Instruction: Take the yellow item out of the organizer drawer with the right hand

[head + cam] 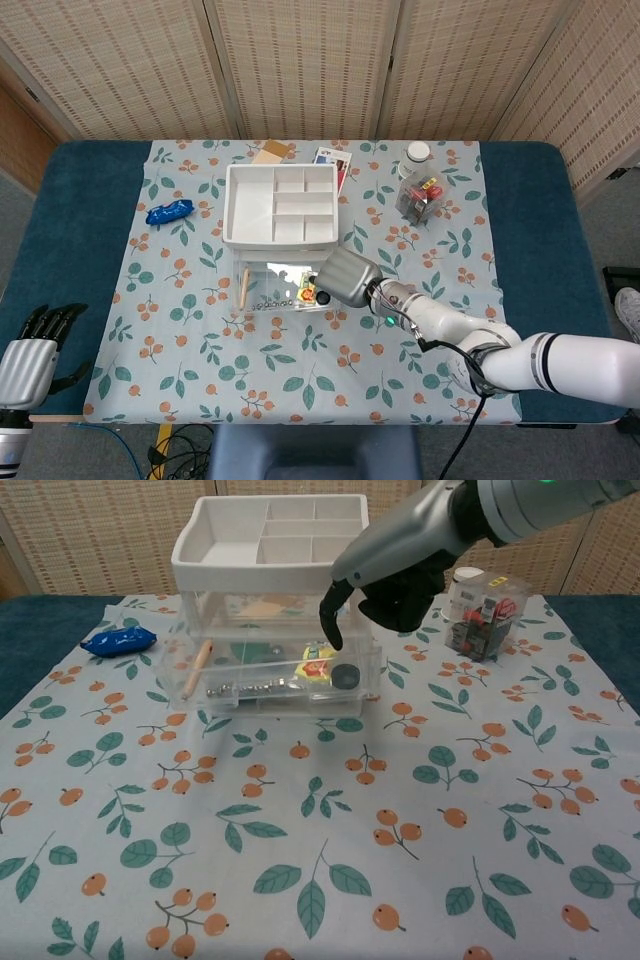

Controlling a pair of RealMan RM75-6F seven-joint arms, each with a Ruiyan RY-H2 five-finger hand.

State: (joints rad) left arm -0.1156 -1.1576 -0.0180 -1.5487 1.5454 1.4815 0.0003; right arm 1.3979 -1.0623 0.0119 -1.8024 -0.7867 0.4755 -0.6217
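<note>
One right robot hand [385, 590] hovers over the open organizer drawer [270, 680], fingers nearly closed, holding nothing. Yellow item [313, 666] lies inside, beside a black ring [345, 674]. Recommend descending vertically, pinching only yellow.

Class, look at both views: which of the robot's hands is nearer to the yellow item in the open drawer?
Right. The right hand hangs just above the yellow item, a fingertip pointing down at it. The left hand sits far away at the table's near-left edge.
</note>
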